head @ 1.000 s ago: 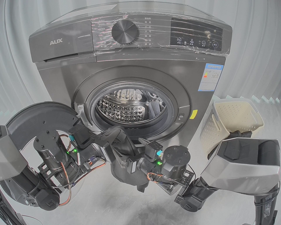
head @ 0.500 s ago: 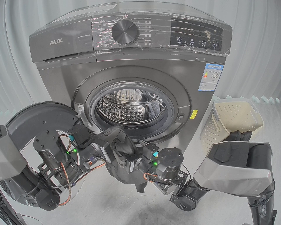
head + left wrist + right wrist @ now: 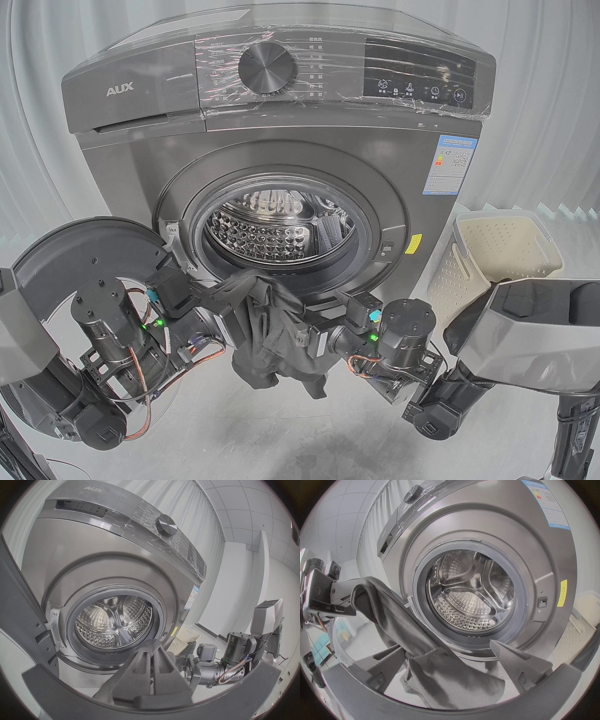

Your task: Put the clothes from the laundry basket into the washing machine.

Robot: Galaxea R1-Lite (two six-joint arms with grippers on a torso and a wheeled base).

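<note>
Left gripper [image 3: 232, 299]: lower centre-left of the head view, jaws pinched together on an upper fold of the dark grey fabric garment [image 3: 275, 337].
Right gripper [image 3: 305, 332]: lower centre, just beside the left one. Its jaws stand wide apart, with the cloth lying loose between them.
Garment: hangs in the air between the two grippers, its loose ends drooping toward the pale floor. It is just in front of the machine's opening and below it, not inside.
Round dark-rimmed door [image 3: 81, 250]: swung open at the left edge.
Grey metal front-loading washing machine [image 3: 281, 144]: fills the upper centre.
Perforated steel drum [image 3: 275, 231]: open at the centre, just behind the garment's top.
Cream perforated plastic laundry basket [image 3: 500, 244]: on the floor at the right, beside the machine.
</note>
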